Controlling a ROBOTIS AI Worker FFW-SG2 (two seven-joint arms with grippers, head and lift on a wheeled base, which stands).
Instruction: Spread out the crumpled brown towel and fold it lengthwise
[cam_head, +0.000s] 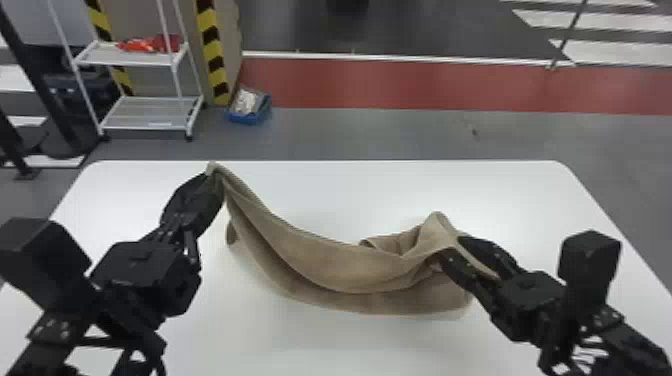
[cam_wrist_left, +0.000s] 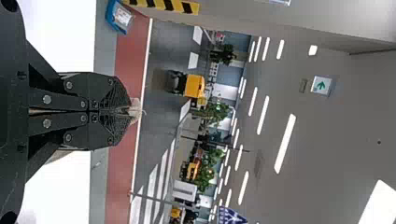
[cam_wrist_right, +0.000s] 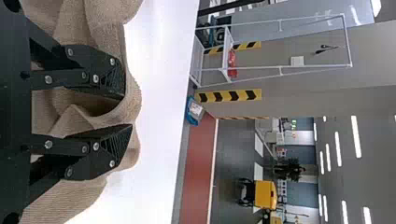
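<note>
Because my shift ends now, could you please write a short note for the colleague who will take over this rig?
Left gripper: shut on one end of the towel, at the robot's left.
Right gripper: fingers apart, with a fold of the towel between them, not clamped.
Towel: stretches in loose folds from one gripper to the other, over the white table.
Done: the towel is drawn out sideways, though bunched near the right gripper.
Left to do: probably grip the right end, open the folds, lay it flat, then fold it lengthwise.
</note>
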